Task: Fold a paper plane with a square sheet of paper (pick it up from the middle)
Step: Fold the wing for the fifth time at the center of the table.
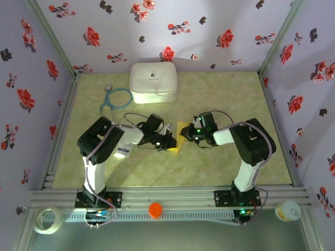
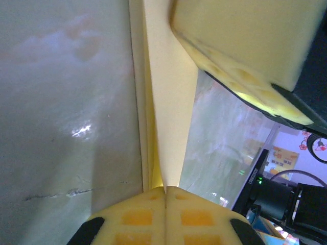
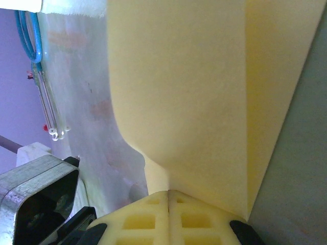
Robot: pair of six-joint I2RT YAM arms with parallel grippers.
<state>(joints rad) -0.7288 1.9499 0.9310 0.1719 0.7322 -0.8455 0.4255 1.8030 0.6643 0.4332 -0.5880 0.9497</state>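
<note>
A white case [image 1: 153, 82] with round corners is seen at the back of the table [image 1: 230, 104]. It is closed, so what is inside cannot be told. A small round tub [image 1: 288, 211] is set on the near rail at the right, and its inside cannot be made out.

The yellow paper [image 1: 179, 137] is held between the two grippers in the middle of the table. It is thin and smooth, with a straight fold down it. The left gripper [image 2: 165, 196] is pinched tight on one edge of it. The right gripper [image 3: 168, 196] is pinched tight on the other side. The pads [image 2: 138, 219] are pale and marked with little square dents.

A thin blue tube [image 3: 33, 38] is laid beside the case.
</note>
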